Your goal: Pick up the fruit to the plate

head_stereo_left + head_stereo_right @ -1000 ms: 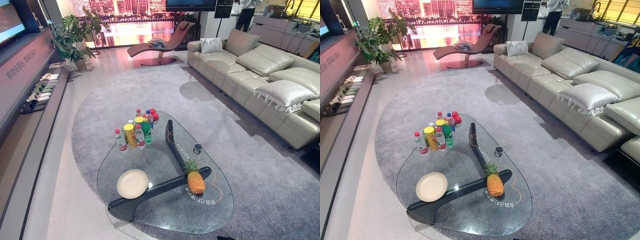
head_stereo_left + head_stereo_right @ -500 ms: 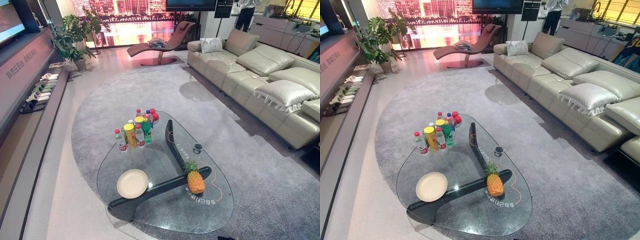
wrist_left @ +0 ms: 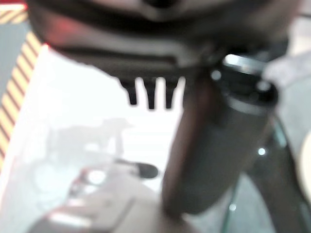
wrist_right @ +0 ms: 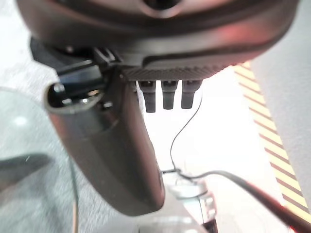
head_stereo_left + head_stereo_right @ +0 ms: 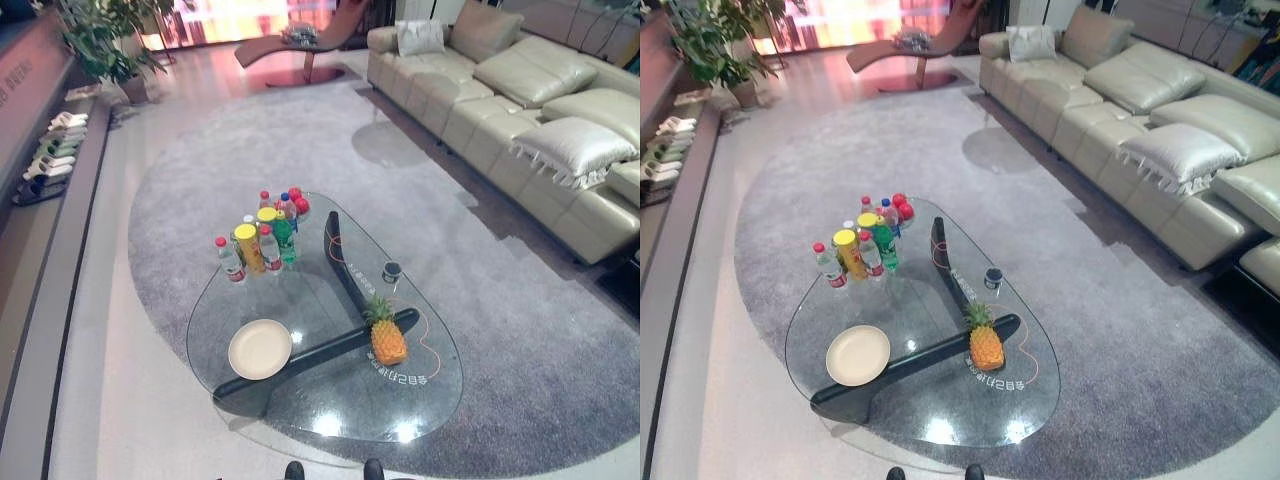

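A pineapple stands upright on the near right part of a glass coffee table. An empty cream plate lies on the same table to the pineapple's left, with a stretch of glass and the dark table base between them. My left hand hangs beside the table's near edge, fingers straight and thumb sticking out, holding nothing. My right hand hangs likewise over the floor by the table, its thumb out and nothing in it.
Several bottles and cans cluster at the table's far left, and a small dark cup stands behind the pineapple. A beige sofa runs along the right. The table sits on a grey rug. A ledge with shoes lines the left.
The whole picture has shifted: the camera has tipped down and come closer to the table. The pineapple, plate and bottles keep their places on the glass.
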Robot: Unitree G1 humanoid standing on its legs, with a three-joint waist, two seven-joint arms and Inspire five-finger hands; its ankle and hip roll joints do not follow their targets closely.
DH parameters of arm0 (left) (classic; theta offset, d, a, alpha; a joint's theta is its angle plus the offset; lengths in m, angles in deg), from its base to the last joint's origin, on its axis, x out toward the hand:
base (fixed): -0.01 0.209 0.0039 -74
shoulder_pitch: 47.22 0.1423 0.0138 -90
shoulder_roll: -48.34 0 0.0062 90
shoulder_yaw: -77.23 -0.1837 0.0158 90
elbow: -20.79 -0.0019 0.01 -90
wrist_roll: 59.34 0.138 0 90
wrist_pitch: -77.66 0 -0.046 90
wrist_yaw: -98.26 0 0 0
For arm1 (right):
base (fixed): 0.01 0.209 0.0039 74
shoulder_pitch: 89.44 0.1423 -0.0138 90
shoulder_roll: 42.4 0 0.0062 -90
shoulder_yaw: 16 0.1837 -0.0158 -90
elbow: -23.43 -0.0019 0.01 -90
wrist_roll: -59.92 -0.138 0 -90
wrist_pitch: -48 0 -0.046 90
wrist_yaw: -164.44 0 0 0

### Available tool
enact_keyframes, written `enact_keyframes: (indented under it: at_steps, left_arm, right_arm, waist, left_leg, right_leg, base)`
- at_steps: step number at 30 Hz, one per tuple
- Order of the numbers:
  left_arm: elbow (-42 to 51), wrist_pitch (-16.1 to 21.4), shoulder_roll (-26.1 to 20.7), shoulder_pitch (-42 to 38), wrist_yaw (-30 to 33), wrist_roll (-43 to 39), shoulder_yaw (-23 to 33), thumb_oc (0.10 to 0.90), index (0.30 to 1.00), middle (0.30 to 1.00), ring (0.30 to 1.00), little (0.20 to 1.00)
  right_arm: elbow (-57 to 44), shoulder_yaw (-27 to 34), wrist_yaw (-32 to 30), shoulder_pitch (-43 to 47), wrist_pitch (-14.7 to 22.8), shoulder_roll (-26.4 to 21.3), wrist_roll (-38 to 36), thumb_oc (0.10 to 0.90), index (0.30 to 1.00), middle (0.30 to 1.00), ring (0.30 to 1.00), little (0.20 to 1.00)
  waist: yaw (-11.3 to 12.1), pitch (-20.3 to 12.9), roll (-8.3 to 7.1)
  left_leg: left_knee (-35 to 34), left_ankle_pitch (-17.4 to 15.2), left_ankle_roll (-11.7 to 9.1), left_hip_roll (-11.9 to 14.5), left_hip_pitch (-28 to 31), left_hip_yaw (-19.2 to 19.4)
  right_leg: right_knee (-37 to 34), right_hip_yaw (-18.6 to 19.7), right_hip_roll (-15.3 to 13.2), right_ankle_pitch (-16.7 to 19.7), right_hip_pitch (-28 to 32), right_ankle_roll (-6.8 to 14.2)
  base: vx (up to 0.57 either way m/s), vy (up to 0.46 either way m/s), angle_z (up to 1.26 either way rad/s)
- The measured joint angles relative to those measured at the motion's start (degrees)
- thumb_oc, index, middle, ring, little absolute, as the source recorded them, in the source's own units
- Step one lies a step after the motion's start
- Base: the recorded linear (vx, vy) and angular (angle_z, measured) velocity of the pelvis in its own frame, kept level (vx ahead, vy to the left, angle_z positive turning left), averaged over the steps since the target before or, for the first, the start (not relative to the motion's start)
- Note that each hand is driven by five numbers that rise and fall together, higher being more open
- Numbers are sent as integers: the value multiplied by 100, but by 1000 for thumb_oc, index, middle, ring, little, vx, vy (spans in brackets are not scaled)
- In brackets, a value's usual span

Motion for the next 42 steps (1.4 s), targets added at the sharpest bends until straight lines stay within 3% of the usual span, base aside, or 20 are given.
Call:
enact_keyframes:
  at_steps: [6, 17, 22, 28, 42]
  left_arm:
    - [20, 198, -44, -105, -9, -9, 15, 800, 900, 900, 900, 900]
    - [500, 273, -157, -310, -24, -32, 6, 800, 900, 900, 900, 900]
    - [620, 329, -171, -412, -28, -215, 4, 800, 900, 900, 900, 900]
    - [700, 460, -174, -672, -29, -293, -7, 800, 900, 900, 900, 900]
    - [1088, 474, -193, -761, -154, -922, -236, 800, 900, 900, 900, 900]
  right_arm:
    - [-413, 93, -574, 249, 586, -77, -154, 800, 900, 900, 900, 900]
    - [-2894, 98, -1561, 697, 913, -630, -339, 800, 900, 900, 900, 900]
    - [-3844, 103, -1825, 852, 918, -892, -264, 800, 900, 900, 900, 900]
    - [-4847, 99, -1944, 1082, 806, -999, 124, 800, 900, 900, 900, 900]
    - [-6092, 75, -2109, 1744, 751, -1040, 516, 800, 900, 900, 900, 900]
  waist:
    - [7, 362, -53]
    - [14, 1153, -92]
    - [15, 1482, -72]
    - [19, 1830, -55]
    - [171, 2033, 4]
  left_leg:
    - [4, 21, 3, -9, -146, -25]
    - [186, 97, 14, -98, -657, -202]
    - [226, 78, 40, -160, -703, -215]
    - [569, 31, 109, -220, -1194, -227]
    - [1197, 18, 102, -334, -2183, -316]
  right_leg:
    - [3, -13, 25, 17, -103, -1]
    - [38, -142, -41, 122, -451, 15]
    - [39, -148, -98, 125, -476, 38]
    - [373, -153, -149, 89, -967, 98]
    - [1833, -155, -232, -398, -2317, 97]
  base:
    - [-57, -48, 2]
    - [-44, 3, 9]
    - [-22, 58, 2]
    - [-34, 46, -1]
    - [-23, 38, 3]
